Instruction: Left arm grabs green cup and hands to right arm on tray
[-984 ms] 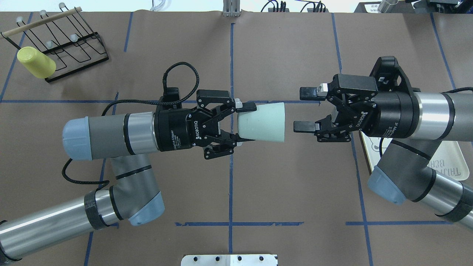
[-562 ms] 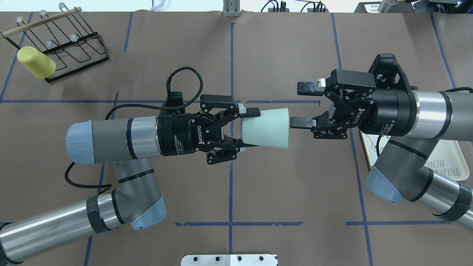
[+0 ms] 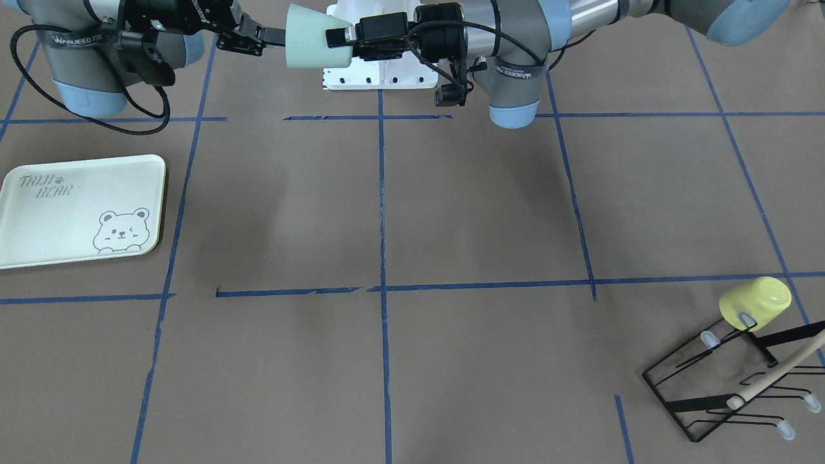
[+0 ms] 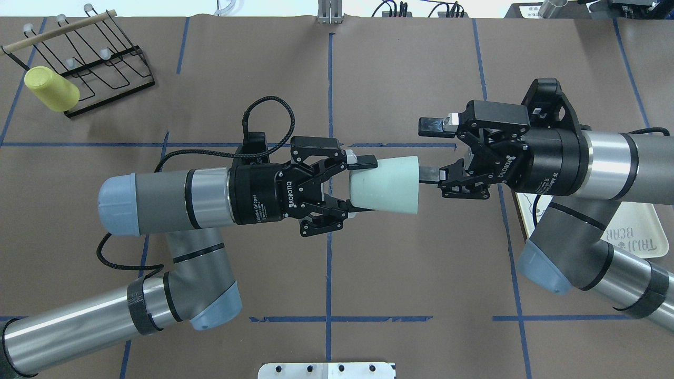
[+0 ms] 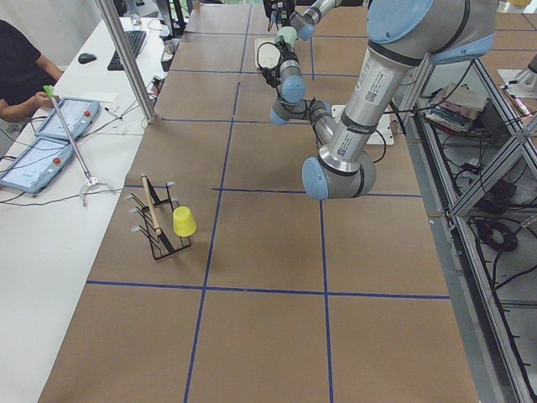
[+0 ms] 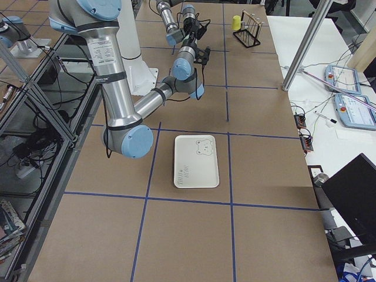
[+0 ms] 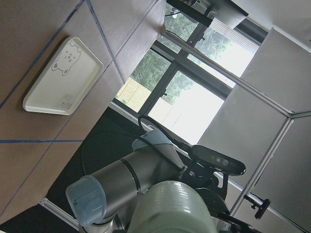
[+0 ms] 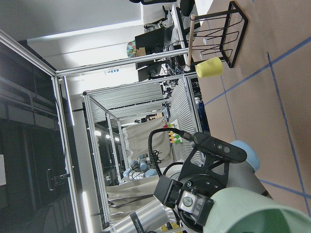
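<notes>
Overhead: left gripper (image 4: 360, 187) clamped on narrow end of green cup (image 4: 387, 184). Cup horizontal in air over table centre, wide end facing right gripper (image 4: 429, 150). Right gripper fingers spread wide; lower finger tip now at cup's wide rim, where gap showed a second ago. Both arms have closed in. Yellow cup (image 4: 51, 88) unmoved on rack (image 4: 105, 68).

Front view: tray (image 3: 77, 212) flat on table, well apart from cup.

Right wrist: cup rim fills bottom edge.

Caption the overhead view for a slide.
Mid-air handover: left gripper holds the green cup, its wide end meeting the open right gripper.
</notes>
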Controlling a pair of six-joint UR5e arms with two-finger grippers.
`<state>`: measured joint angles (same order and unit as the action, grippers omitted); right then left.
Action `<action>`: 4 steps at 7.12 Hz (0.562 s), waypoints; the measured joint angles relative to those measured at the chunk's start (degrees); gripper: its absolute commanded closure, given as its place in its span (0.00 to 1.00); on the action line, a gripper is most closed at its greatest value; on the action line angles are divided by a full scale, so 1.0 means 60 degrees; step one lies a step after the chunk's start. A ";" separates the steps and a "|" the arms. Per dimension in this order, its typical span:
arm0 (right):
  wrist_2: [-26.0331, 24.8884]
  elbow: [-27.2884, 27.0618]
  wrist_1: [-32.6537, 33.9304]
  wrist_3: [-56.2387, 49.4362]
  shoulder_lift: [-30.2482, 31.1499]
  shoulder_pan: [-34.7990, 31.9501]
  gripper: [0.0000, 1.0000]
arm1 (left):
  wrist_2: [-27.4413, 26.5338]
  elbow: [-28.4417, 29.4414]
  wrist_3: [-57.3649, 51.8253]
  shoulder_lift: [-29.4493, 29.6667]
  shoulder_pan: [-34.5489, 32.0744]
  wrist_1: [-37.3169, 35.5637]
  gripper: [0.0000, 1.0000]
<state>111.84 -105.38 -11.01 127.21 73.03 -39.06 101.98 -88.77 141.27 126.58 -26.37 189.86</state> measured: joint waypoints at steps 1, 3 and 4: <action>-0.0017 0.0000 -0.0010 -0.0003 -0.0003 0.0064 0.40 | -0.0003 0.0007 -0.0003 0.0031 0.0008 -0.0001 0.89; -0.0033 0.0000 -0.0023 -0.0068 0.0024 0.0201 0.55 | -0.0009 0.0005 -0.0009 0.0064 0.0012 -0.0002 0.81; -0.0032 0.0000 -0.0024 -0.0122 0.0040 0.0256 0.61 | -0.0015 0.0002 -0.0015 0.0065 0.0006 -0.0002 0.76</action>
<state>111.64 -105.38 -11.16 126.48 73.27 -37.52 101.89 -88.76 141.18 126.97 -26.33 189.84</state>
